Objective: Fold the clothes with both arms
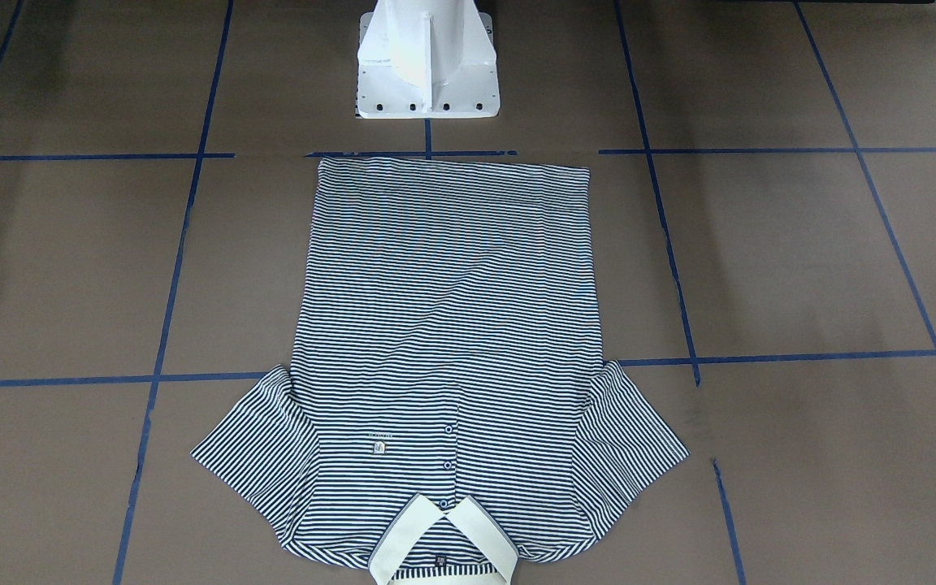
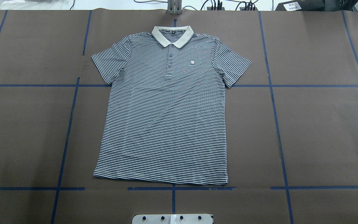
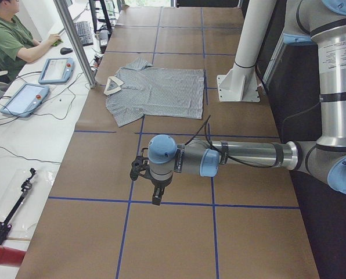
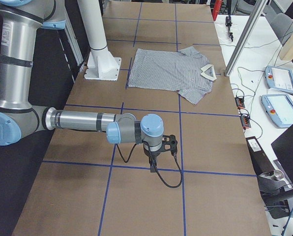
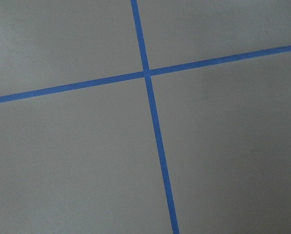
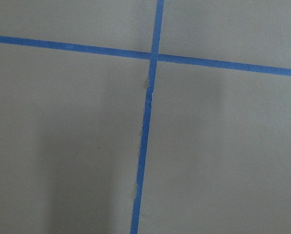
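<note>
The striped polo shirt (image 2: 166, 118) lies flat and face up in the middle of the table, sleeves spread. Its cream collar (image 2: 172, 35) points away from the robot and its hem lies near the pedestal. It also shows in the front view as the shirt (image 1: 448, 325) and in both side views as the shirt (image 3: 161, 90) and the shirt (image 4: 171, 69). Neither arm is over it. My left gripper (image 3: 156, 200) hangs over bare table far off to the shirt's side, and my right gripper (image 4: 152, 169) does the same at the opposite end. I cannot tell whether either is open or shut.
The white pedestal (image 1: 427, 65) stands just behind the hem. Blue tape lines (image 5: 148, 73) cross the brown table cover below both wrists. A person (image 3: 10, 38) sits at a side desk with teach pendants (image 3: 25, 99). A metal post (image 3: 74, 40) rises near the collar.
</note>
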Motion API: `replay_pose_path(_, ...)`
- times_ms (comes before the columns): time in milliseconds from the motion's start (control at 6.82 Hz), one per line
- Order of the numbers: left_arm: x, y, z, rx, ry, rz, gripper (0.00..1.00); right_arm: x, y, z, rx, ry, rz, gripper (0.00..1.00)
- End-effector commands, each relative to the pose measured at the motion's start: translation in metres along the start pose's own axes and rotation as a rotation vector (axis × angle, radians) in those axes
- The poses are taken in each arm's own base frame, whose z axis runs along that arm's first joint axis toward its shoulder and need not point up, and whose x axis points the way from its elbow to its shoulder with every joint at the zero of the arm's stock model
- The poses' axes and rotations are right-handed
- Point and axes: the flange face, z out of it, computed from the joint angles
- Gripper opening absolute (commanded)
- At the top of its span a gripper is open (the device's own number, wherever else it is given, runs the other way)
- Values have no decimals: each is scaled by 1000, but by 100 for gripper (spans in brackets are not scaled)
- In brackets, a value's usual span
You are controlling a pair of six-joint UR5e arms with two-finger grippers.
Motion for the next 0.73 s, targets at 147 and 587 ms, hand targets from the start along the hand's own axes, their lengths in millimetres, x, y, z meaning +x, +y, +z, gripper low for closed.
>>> replay_pose_path(147, -4, -1, 0, -4, -62, 12, 100, -9, -3, -9, 19, -2, -17, 100)
replay_pose_path(587, 0, -42, -2, 27, -71, 51, 100, -45, -48, -48, 110, -1, -92, 100)
